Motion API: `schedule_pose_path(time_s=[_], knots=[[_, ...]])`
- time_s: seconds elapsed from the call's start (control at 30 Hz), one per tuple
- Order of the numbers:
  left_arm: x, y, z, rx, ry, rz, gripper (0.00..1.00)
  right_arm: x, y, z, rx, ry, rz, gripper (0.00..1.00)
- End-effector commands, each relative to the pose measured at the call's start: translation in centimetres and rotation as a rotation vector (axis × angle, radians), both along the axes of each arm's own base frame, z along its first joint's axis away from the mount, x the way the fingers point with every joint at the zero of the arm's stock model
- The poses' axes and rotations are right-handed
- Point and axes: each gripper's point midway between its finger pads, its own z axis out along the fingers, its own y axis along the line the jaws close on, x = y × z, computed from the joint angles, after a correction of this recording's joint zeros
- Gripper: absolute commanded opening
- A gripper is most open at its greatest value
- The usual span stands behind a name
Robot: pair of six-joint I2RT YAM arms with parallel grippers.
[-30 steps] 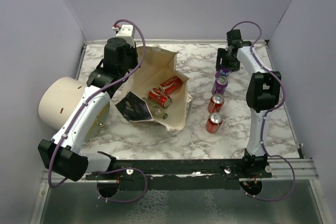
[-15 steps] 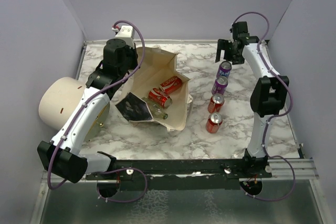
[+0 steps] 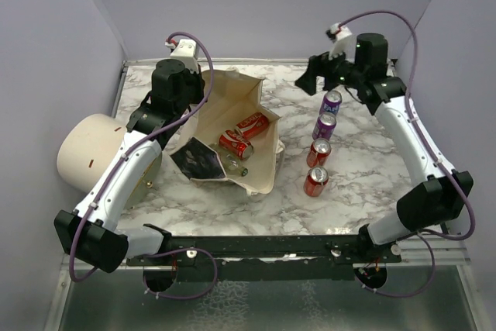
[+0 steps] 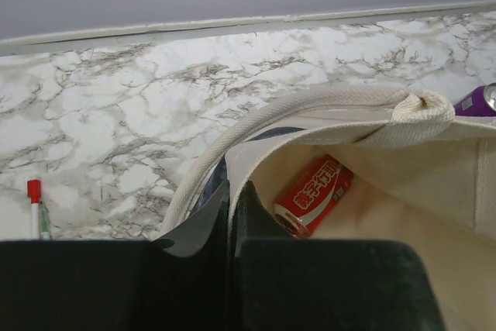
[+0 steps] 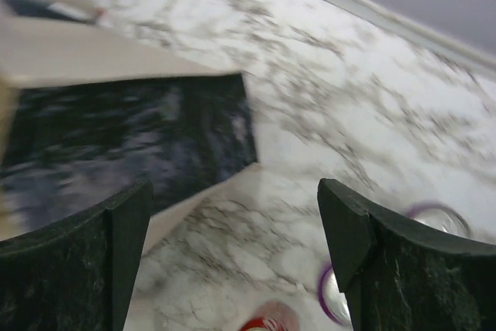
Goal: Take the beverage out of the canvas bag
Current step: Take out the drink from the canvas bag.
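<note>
The canvas bag (image 3: 246,106) lies open on the marble table. Two red cans (image 3: 235,143) and a glass bottle (image 3: 235,164) lie inside it. My left gripper (image 3: 194,92) is shut on the bag's back rim; in the left wrist view its fingers (image 4: 231,218) pinch the cloth beside the loop handle (image 4: 325,102), with a red can (image 4: 314,195) just beyond. My right gripper (image 3: 314,81) is open and empty, raised over the table right of the bag. In the right wrist view (image 5: 232,230) it looks down at the bag's black panel (image 5: 132,137).
Two purple cans (image 3: 332,101) and two red cans (image 3: 318,152) stand in a row right of the bag. A cream cylinder (image 3: 89,149) lies at the left edge. A red-capped pen (image 4: 35,207) lies left of the bag. Grey walls close in three sides.
My right gripper let go of the purple can at the back of the row, rose, and swung left toward the bag. The left arm and the bag have stayed put.
</note>
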Motion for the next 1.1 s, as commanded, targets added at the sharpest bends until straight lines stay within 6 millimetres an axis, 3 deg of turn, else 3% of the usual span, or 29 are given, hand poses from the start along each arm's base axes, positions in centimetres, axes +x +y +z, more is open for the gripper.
schedule_pose_path(time_s=[0.0, 0.07, 0.2, 0.37, 0.53, 0.67, 0.93, 1.07], knots=[[0.2, -0.1, 3.0, -0.038, -0.106, -0.012, 0.0, -8.1, 11.6, 3.9, -0.021, -0.276, 0.535, 0.85], [0.3, -0.2, 2.9, -0.037, -0.102, -0.012, 0.0, -11.1, 14.6, 3.7, -0.027, -0.32, 0.642, 0.83], [0.3, -0.1, 2.7, -0.037, -0.097, -0.008, 0.0, -14.7, 18.1, 3.0, 0.022, -0.374, 0.73, 0.78], [0.2, 0.0, 2.8, -0.034, -0.099, -0.006, 0.0, -16.1, 21.9, -1.2, -0.135, -0.403, 0.806, 0.71], [0.2, 0.1, 2.8, -0.022, -0.099, -0.004, 0.0, -12.7, 22.1, -6.3, -0.319, -0.321, 0.651, 0.64], [0.1, 0.1, 3.0, -0.023, -0.105, -0.008, 0.0, -11.5, 22.0, -9.8, -0.397, -0.275, 0.634, 0.57], [0.1, -0.1, 2.9, -0.018, -0.101, -0.02, 0.0, -10.2, 22.3, -16.0, -0.486, -0.159, 0.623, 0.62], [0.1, -0.1, 2.9, -0.017, -0.099, -0.02, 0.0, -9.7, 22.5, -17.8, -0.485, -0.133, 0.592, 0.68]])
